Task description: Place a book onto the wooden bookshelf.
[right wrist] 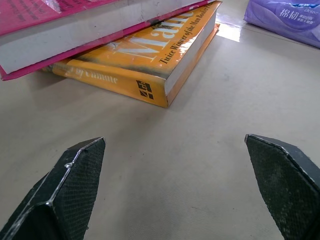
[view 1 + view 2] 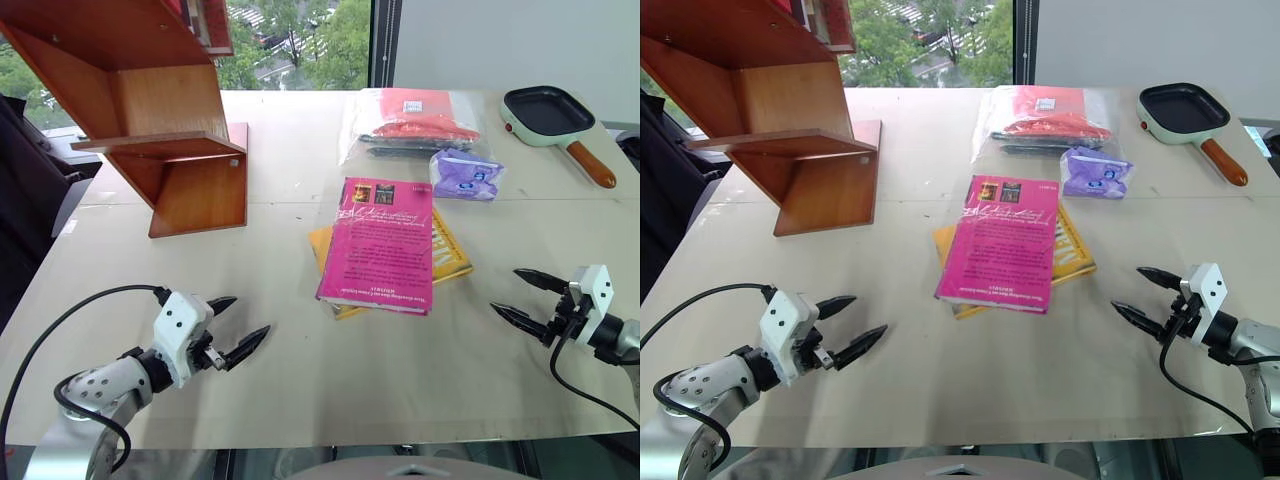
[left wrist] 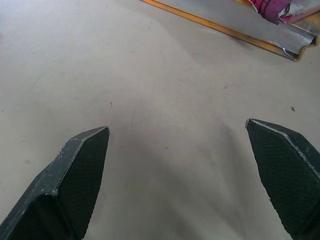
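Beyond the book (image 2: 378, 246), far to its left, the wooden bookshelf (image 2: 160, 130) is standing. Lying atop a yellow book (image 1: 150, 65) reading "Twice Winner of the", it is looking thick, stiff, probably heavy; gripping opposite long edges seems advisable. Flanking it, left gripper (image 2: 238, 328) and right gripper (image 2: 518, 297) are gaping empty.

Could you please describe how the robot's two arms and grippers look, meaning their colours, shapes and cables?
Each arm ends in a white boxy wrist block with small dark dots. The left gripper and the right gripper each have two black, tapered, pointed fingers whose inner pads show a fine cross-hatched texture. The left forearm is rounded silver-grey with dark joints. A black cable loops along each arm.
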`<action>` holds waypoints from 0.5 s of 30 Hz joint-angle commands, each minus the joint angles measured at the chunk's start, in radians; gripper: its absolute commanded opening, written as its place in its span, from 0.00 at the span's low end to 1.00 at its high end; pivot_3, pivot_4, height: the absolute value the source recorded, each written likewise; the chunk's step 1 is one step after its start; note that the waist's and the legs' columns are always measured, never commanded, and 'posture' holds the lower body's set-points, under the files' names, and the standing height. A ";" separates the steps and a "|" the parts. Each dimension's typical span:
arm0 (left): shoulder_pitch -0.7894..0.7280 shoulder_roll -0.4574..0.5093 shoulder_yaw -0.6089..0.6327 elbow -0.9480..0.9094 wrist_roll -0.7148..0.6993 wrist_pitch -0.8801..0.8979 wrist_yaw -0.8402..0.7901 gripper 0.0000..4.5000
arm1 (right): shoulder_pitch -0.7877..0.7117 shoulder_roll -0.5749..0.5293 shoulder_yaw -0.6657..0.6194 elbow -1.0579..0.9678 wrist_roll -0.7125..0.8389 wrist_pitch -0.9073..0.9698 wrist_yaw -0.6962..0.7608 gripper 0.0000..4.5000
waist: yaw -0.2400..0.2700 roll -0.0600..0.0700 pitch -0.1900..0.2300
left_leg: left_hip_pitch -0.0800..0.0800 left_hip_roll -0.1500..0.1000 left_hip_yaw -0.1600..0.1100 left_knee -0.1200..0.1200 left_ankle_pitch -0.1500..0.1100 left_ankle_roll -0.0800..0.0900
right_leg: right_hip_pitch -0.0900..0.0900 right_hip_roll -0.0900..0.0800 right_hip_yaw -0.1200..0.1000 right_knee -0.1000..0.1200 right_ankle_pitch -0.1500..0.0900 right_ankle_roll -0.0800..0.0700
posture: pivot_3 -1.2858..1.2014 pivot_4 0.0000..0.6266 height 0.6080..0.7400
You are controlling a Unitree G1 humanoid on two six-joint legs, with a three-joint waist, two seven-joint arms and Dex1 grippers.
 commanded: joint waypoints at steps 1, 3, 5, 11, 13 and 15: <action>-0.035 0.011 0.001 0.011 0.001 -0.018 -0.017 1.00 | 0.022 -0.010 -0.046 0.011 -0.003 -0.049 0.016 0.98 | 0.001 0.000 0.000 | 0.000 0.000 0.000 0.000 0.000 0.000 | 0.000 0.000 0.000 0.000 0.000 0.000 | 0.52 0.24 1.00; -0.074 0.014 -0.017 0.042 0.003 -0.020 -0.030 1.00 | 0.055 -0.009 -0.053 -0.001 -0.006 -0.061 0.013 0.98 | 0.009 0.000 0.000 | 0.000 0.000 -0.001 0.000 0.000 0.000 | 0.000 0.000 -0.001 0.000 0.000 0.000 | 0.52 0.24 1.00; -0.088 0.013 -0.024 0.055 0.008 -0.024 -0.038 1.00 | 0.066 -0.009 -0.053 -0.006 -0.007 -0.069 0.009 0.98 | 0.010 0.000 0.000 | 0.000 -0.001 -0.001 0.000 0.000 0.000 | 0.000 0.001 -0.001 0.000 0.000 0.000 | 0.52 0.24 1.00; -0.100 0.010 -0.031 0.082 0.018 -0.041 -0.053 1.00 | 0.069 -0.021 -0.045 0.016 -0.029 -0.082 0.003 0.98 | -0.003 0.000 0.000 | 0.001 -0.001 0.002 0.000 0.000 0.000 | 0.000 0.001 0.001 0.001 0.001 0.002 | 0.52 0.24 1.00; -0.105 0.008 -0.034 0.083 0.018 -0.043 -0.058 1.00 | 0.063 -0.023 -0.045 0.025 -0.033 -0.084 0.005 0.98 | -0.001 0.000 0.000 | 0.001 -0.001 0.002 0.000 0.000 0.000 | 0.000 0.001 0.001 0.001 0.001 0.002 | 0.52 0.24 1.00; -0.109 0.008 -0.037 0.082 0.011 -0.041 -0.068 1.00 | 0.054 -0.027 -0.046 0.034 -0.035 -0.084 0.008 0.98 | -0.001 0.000 0.000 | 0.001 -0.001 0.001 0.000 0.000 0.000 | 0.000 0.002 0.001 0.002 0.001 0.002 | 0.52 0.24 1.00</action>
